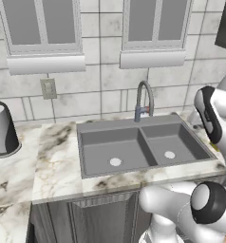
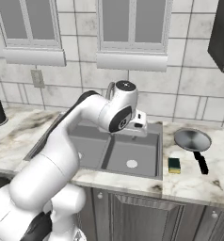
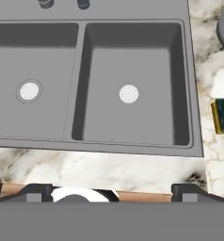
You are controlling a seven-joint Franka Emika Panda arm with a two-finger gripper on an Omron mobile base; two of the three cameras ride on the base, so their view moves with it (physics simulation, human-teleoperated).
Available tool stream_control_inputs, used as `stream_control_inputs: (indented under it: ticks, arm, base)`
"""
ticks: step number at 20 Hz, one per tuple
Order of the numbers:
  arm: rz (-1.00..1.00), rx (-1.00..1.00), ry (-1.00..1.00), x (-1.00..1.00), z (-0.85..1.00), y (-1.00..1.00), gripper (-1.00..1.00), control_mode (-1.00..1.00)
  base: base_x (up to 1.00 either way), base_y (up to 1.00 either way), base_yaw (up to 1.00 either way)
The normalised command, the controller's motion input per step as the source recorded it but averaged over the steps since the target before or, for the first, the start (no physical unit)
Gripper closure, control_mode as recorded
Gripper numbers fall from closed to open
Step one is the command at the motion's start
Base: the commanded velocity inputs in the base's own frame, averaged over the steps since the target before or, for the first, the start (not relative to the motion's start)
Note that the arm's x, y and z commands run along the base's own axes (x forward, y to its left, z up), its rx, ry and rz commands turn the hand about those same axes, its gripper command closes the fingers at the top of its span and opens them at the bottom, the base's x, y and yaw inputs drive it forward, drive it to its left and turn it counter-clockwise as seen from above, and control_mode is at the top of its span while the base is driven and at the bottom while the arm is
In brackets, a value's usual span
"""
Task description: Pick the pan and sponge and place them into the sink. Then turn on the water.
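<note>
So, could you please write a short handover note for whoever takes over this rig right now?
Gripper: open, holding nothing, hanging over the front of the sink.
Pan: on the counter right of the sink, black handle pointing toward the front edge.
Sponge: on the counter between the sink's right rim and the pan handle, green side up.
Sink: both basins hold nothing; no water runs from the faucet.
Done: nothing yet.
Left: move the pan and the sponge into the sink, then turn on the water.
</note>
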Motion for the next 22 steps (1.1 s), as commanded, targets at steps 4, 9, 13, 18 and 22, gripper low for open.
stream_control_inputs:
  ticks: [4, 9, 13, 18, 22]
  arm:
    - [0.0, -0.02, 0.0, 0.0, -0.31, -0.4, -1.0, -1.0]
    - [0.0, -0.03, 0.0, 0.0, -0.29, -0.41, -1.0, -1.0]
    - [0.0, -0.02, 0.0, 0.0, -0.16, -0.45, -1.0, -1.0]
    - [0.0, -0.01, 0.0, 0.01, -0.1, -0.42, -1.0, -1.0]
    - [0.0, 0.0, 0.0, 0.03, -0.06, -0.42, -1.0, -1.0]
  base:
    - [0.0, 0.0, 0.0]
    - [0.0, 0.0, 0.0]
    - [0.0, 0.0, 0.0]
    - [0.0, 0.0, 0.0]
    - [0.0, 0.0, 0.0]
